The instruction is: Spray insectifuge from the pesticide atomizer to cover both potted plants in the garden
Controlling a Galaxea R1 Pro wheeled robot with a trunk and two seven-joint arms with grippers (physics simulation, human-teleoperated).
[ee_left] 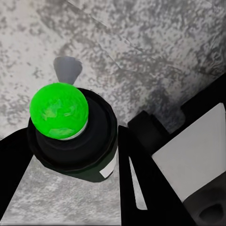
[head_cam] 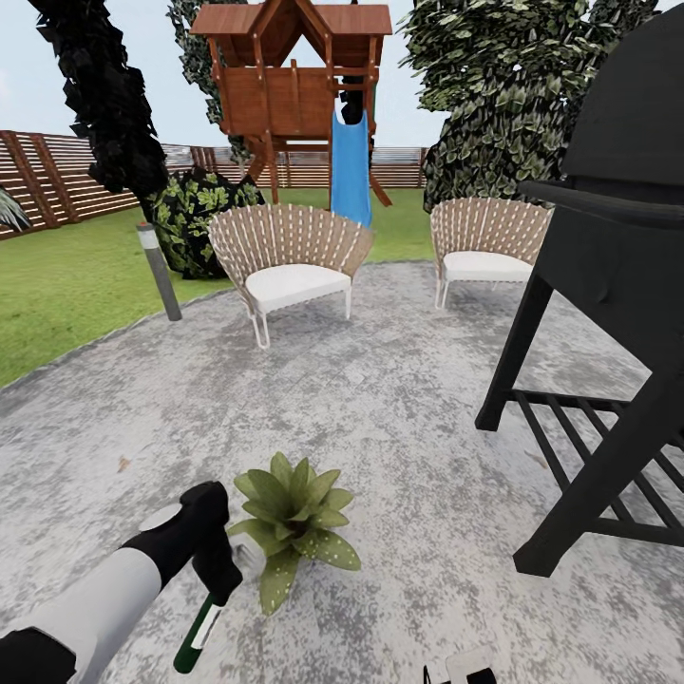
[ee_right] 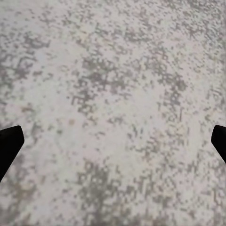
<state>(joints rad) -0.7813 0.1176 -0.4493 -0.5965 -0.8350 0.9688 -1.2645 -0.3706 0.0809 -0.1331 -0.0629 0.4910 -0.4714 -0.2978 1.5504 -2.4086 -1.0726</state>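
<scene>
One potted plant, a low rosette of speckled olive-green leaves, stands on the grey paving of the garden. Just left of it, my left gripper is shut on the pesticide atomizer, whose dark green body hangs tilted below the fingers. In the left wrist view the atomizer sits between the black fingers, its bright green dot facing the camera. My right gripper is open over bare paving, with nothing between its fingertips; a part of it shows at the head view's lower edge.
A black grill on legs stands close on the right. Two wicker chairs stand at the paving's far side, with a bollard light at the lawn's edge. Beyond are a shrub, a wooden playhouse with a blue slide and the slat fence.
</scene>
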